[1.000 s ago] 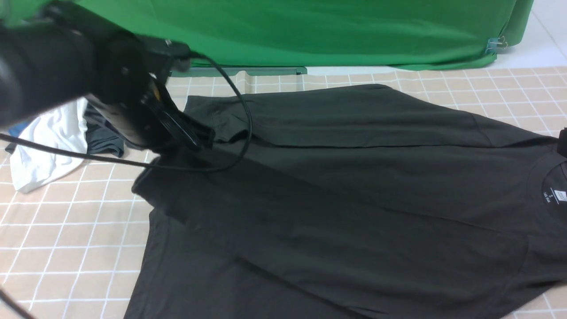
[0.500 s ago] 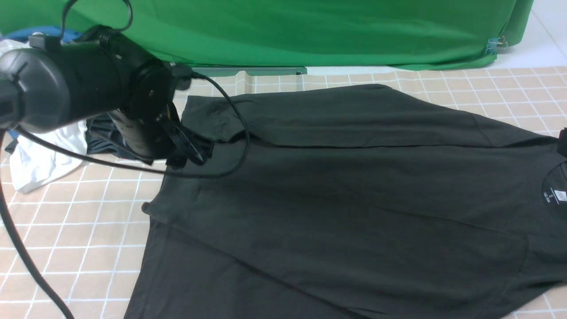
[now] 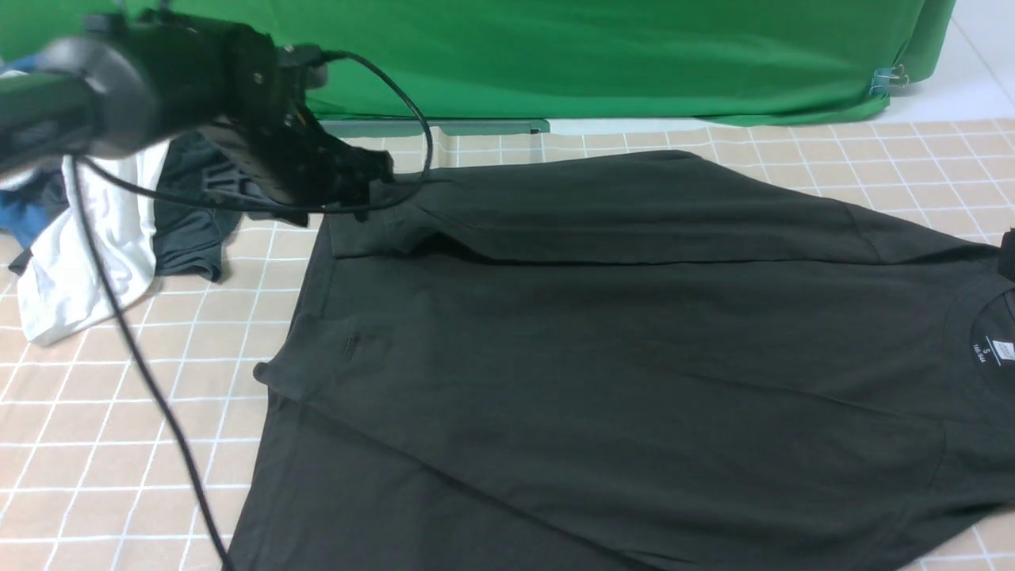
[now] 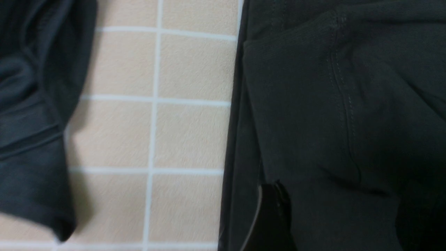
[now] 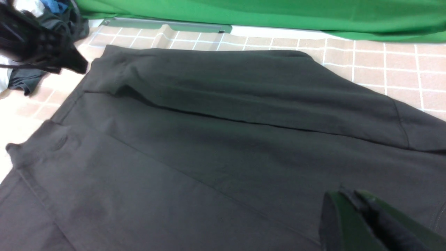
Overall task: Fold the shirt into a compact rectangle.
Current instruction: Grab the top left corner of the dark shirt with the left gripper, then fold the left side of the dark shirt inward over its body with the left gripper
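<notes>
The black shirt (image 3: 618, 349) lies spread over the checked table, its far side folded inward and its white neck label (image 3: 991, 349) at the right. My left gripper (image 3: 373, 178) hovers over the shirt's far-left corner. In the left wrist view one finger (image 4: 271, 216) stands well apart from the other, with shirt fabric (image 4: 331, 104) lying loose below, so the gripper (image 4: 341, 195) is open. My right gripper (image 5: 343, 193) is shut, its fingers together well above the shirt (image 5: 209, 139) near the collar. In the front view it (image 3: 1009, 254) only shows at the right edge.
A pile of clothes sits at the far left: a white shirt (image 3: 87, 238), a dark grey garment (image 3: 190, 230) (image 4: 31, 122) and something blue (image 3: 24, 214). A green backdrop (image 3: 595, 55) hangs behind the table. The left arm's cable (image 3: 158, 412) trails across the tablecloth (image 3: 119, 444).
My left gripper opened and let go of the shirt's left edge, then moved down toward the far-left corner. The folded layer settled flat. The right gripper stayed put.
</notes>
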Controlling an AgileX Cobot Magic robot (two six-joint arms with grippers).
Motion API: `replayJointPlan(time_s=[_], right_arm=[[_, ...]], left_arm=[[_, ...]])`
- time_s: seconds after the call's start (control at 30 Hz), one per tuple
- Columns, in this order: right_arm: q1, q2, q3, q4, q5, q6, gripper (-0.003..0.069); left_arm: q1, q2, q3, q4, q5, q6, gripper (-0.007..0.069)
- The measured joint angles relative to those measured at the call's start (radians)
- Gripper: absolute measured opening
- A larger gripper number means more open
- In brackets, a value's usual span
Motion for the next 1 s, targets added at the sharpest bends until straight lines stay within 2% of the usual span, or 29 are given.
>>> replayJointPlan(time_s=[0.53, 0.6, 0.63, 0.73, 0.77, 1.0], right_arm=[[0.0, 0.0, 0.0, 0.0, 0.0, -0.021, 0.0071], [0.0, 0.0, 0.0, 0.0, 0.0, -0.021, 0.0075], [0.0, 0.0, 0.0, 0.0, 0.0, -0.021, 0.0075], [0.0, 0.0, 0.0, 0.0, 0.0, -0.021, 0.0082], [0.0, 0.0, 0.0, 0.0, 0.0, -0.021, 0.0085], [0.0, 0.0, 0.0, 0.0, 0.0, -0.021, 0.009]], left_arm=[[0.0, 0.159, -0.101, 0.005, -0.031, 0.0, 0.039], [0.001, 0.164, -0.102, 0.01, -0.037, 0.007, 0.0302], [0.001, 0.165, -0.103, 0.01, -0.039, 0.008, 0.0283], [0.001, 0.166, -0.104, 0.007, -0.051, 0.027, 0.0103], [0.001, 0.166, -0.104, 0.005, -0.052, 0.037, 0.0064], [0.001, 0.119, -0.122, 0.03, 0.035, 0.047, 0.0051]])
